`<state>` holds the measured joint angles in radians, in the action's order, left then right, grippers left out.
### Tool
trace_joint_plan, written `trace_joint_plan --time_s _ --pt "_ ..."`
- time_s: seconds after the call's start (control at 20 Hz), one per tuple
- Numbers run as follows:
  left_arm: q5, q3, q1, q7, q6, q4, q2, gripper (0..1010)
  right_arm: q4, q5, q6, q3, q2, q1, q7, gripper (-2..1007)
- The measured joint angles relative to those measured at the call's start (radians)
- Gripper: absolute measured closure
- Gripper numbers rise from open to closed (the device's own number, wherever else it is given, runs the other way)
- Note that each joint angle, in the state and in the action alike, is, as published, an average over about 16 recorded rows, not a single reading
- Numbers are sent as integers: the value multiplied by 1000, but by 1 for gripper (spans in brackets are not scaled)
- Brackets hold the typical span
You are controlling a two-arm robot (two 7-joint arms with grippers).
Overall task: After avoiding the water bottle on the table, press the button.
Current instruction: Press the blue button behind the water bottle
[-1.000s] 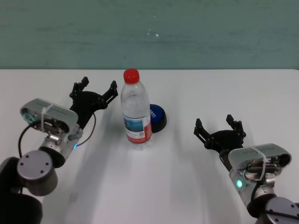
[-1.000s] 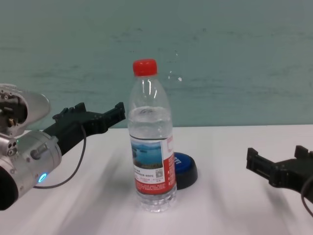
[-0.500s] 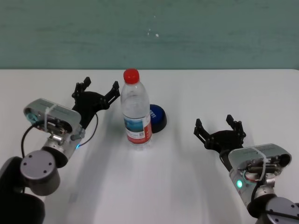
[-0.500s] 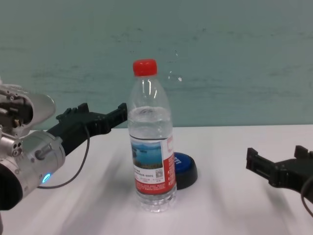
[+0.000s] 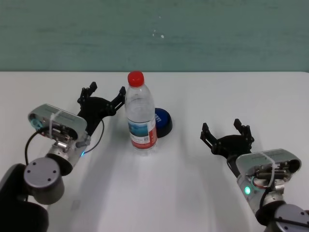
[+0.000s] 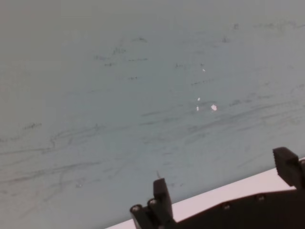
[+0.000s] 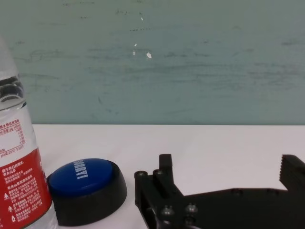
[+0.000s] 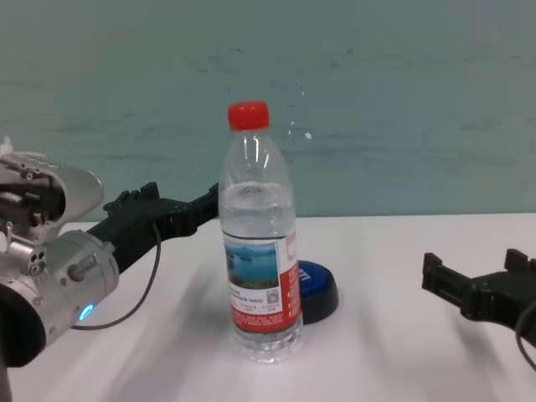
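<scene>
Left pincer [image 5: 104,91], fingers apart, hovers beside the upright water bottle [image 5: 141,114] on the white desk [image 5: 193,183]; the blue button [image 5: 162,121] sits just behind it. Right pincer [image 5: 227,129] rests apart, open.

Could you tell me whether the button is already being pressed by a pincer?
No, the button sits untouched behind the water bottle, with both pincers apart from it.

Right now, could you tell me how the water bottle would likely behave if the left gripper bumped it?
The water bottle stands tall on a narrow base, so a high nudge from the left gripper, open just beside it, could probably tip it. It looks nearly full, so likely fairly heavy. Once down, it would probably roll.
</scene>
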<state>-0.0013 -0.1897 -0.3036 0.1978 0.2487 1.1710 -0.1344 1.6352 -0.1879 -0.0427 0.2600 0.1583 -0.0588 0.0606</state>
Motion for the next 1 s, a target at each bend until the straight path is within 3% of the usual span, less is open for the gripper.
trace_joint_plan --time_s 1.0 --pt "-2 23 -12 -12 -2 -22 -1 0 0 0 0 0 0 0 0 1"
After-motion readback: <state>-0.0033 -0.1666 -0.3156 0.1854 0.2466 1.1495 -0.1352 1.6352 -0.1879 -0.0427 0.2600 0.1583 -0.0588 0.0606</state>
